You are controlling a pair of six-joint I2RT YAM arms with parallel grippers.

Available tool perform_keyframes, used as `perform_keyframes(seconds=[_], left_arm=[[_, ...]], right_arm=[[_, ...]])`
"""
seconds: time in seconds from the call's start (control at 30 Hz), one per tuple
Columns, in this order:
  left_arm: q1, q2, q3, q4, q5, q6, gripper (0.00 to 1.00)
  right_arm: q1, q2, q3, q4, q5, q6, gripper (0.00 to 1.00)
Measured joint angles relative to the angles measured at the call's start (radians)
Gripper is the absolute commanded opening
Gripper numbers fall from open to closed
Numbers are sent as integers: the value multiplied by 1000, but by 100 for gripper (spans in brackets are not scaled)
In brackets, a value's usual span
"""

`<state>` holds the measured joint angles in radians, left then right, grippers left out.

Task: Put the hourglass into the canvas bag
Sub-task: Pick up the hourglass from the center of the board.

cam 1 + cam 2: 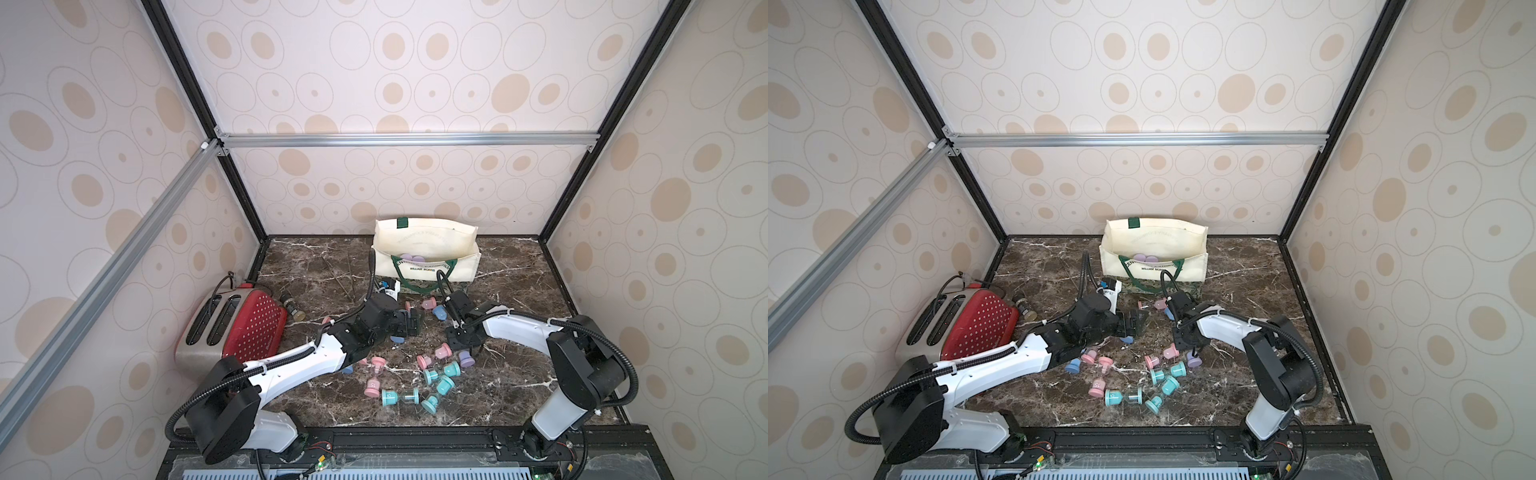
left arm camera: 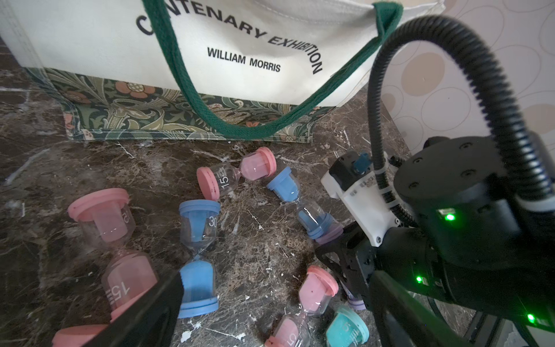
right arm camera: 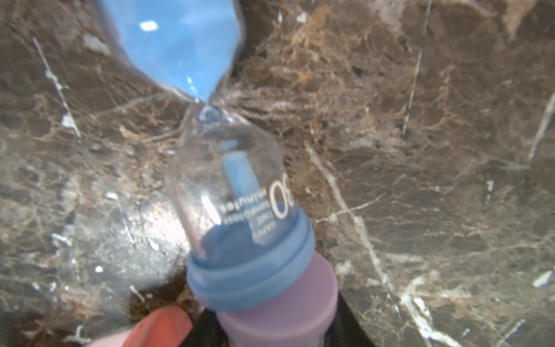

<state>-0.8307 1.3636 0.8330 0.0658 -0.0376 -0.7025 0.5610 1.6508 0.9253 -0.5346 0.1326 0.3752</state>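
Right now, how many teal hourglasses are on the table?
3, all lying down: the leftmost teal hourglass, a second beside the pink hourglasses, a third just in front of it. Others may be hidden.

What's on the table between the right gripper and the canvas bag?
A blue hourglass and a pink hourglass lie there on the marble, clearest in the left wrist view.
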Motion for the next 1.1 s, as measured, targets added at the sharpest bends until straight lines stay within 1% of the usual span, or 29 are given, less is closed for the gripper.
perform_keyframes(seconds=[0.37,0.5,0.7,0.87,0.97,1.1], left_arm=[[0,-42,2,-18,-28,8,98],[0,-65,9,-32,-38,16,97],[-1,-69,62,-61,-54,45,97],[-1,-69,114,-79,-78,81,97],[0,-69,140,-92,-88,101,97],[6,-67,174,-103,-96,127,98]], right_arm=[[-1,-154,2,-70,-6,-3,33],[-2,-217,39,-122,-13,-5,32],[-4,-274,175,-195,-22,-25,29],[-5,-278,304,-225,-27,-49,28],[-5,-269,381,-237,-30,-64,28],[-7,-215,502,-239,-31,-84,26]])
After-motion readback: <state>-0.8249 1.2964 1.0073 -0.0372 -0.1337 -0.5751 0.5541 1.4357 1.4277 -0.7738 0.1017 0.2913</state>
